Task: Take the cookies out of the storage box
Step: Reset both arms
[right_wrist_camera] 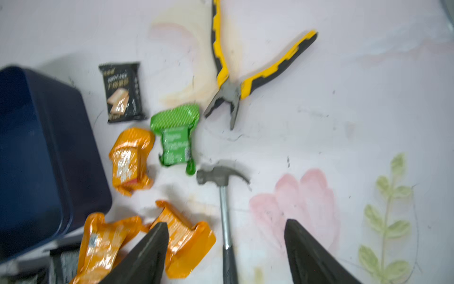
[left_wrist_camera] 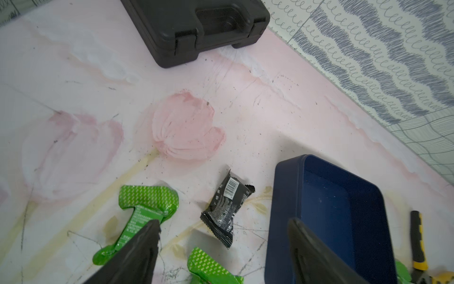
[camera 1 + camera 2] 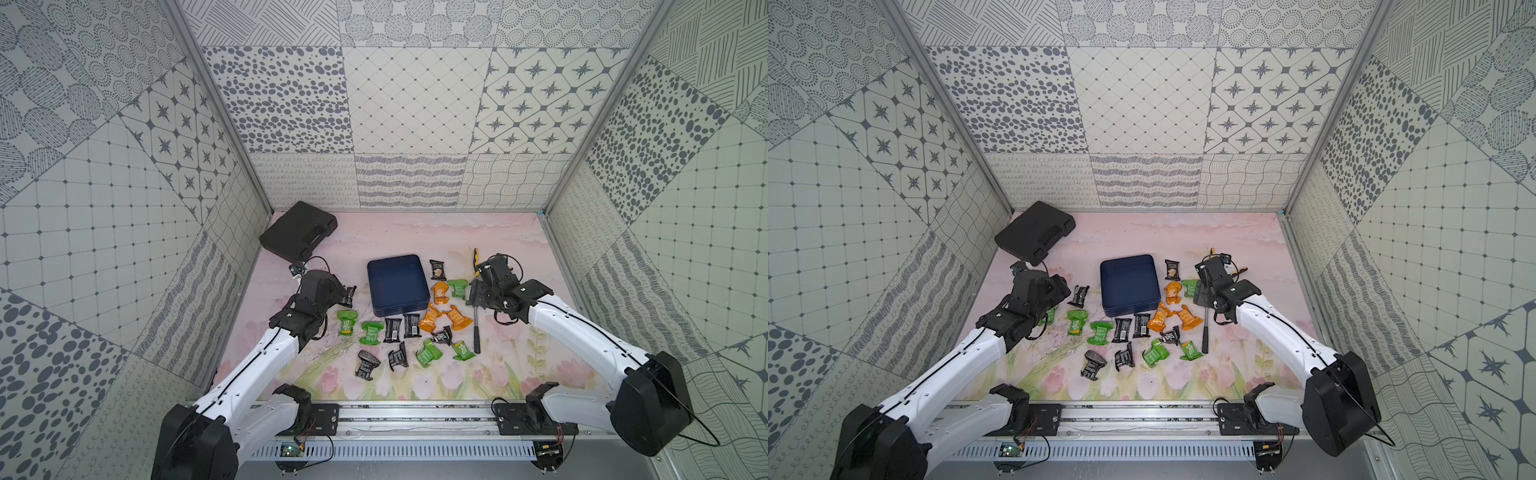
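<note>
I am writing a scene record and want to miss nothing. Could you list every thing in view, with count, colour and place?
storage box: one, navy blue, table centre, empty.
green cookies: six, green, on the table near and right of the box; one partly hidden.
orange cookies: three, orange, by the box's right side.
black cookies: seven, black, scattered around the box.
case: one, black, far left corner.
hammer: one, grey head, dark grip, right of the orange cookies.
pliers: one, yellow and black handles, beyond the hammer.
left gripper: one, black, open, empty, left of the box.
right gripper: one, black, open, empty, over the hammer.
</note>
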Robot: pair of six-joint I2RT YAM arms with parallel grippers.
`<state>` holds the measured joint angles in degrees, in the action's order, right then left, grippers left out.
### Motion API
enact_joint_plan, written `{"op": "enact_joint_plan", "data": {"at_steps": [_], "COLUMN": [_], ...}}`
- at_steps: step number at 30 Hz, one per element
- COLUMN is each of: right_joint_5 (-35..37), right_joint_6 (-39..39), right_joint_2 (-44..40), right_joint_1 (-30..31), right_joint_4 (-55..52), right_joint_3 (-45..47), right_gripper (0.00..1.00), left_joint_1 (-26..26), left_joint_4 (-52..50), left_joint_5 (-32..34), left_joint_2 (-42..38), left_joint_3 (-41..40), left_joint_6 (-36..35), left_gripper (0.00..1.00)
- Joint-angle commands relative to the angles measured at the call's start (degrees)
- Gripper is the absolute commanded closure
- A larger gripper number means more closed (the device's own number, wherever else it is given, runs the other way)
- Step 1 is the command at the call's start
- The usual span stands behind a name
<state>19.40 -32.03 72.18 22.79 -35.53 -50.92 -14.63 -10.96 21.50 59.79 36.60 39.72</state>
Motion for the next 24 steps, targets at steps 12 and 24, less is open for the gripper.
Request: {"op": "enact_joint_plan", "data": {"at_steps": [12, 24], "right_joint_5": [-3.4, -14.7], "right_joint_6": [29.6, 31.6], "right_joint_2": [9.0, 15.0], "right_joint_1": [-14.1, -18.5], "right_joint_4": [53.5, 74.8], "right_joint_3": [14.3, 23.1], "right_gripper": [0.18, 0.19], "left_joint_1": [10.7, 12.6], "left_joint_4": [37.7, 60.4], "left_joint_5": [-6.0, -13.0], "left_joint_2": [12.8, 27.9], "left_joint_3": [-11.5, -14.7], "left_joint_6": [-30.6, -33.4], "left_gripper": [0.04, 0.04]}}
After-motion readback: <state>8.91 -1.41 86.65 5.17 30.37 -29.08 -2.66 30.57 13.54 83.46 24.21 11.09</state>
